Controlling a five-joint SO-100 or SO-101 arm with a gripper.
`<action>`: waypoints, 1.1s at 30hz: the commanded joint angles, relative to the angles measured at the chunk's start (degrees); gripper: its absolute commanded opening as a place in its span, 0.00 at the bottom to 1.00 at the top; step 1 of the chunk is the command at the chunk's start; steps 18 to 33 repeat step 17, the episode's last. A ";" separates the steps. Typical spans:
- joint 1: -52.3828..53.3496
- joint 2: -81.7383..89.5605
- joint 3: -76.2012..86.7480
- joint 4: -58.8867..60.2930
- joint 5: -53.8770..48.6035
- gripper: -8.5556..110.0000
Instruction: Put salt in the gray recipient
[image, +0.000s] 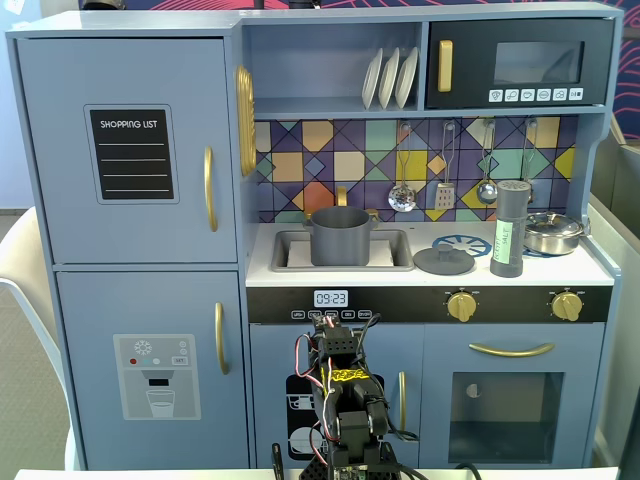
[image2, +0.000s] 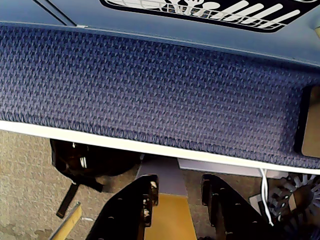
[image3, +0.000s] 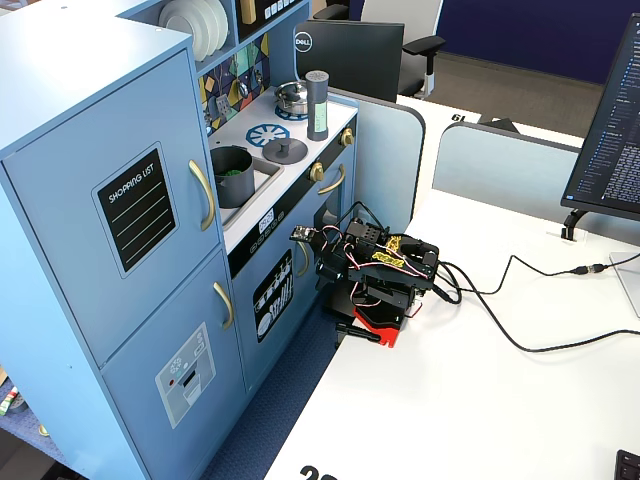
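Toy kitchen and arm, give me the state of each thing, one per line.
Salt shaker: upright on the counter, untouched.
Gray pot: upright in the sink, uncovered.
Flat lid: lying on the counter.
Gripper: empty, jaws slightly apart.
Arm: folded low.

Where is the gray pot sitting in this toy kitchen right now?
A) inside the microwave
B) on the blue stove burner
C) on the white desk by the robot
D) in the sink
D: in both fixed views the gray pot stands inside the sink, left of the flat lid and the salt shaker.
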 joint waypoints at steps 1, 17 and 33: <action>0.70 0.35 -0.35 0.35 -1.14 0.10; 0.70 0.35 -0.35 0.35 -1.14 0.12; 0.70 0.35 -0.35 0.35 -1.14 0.12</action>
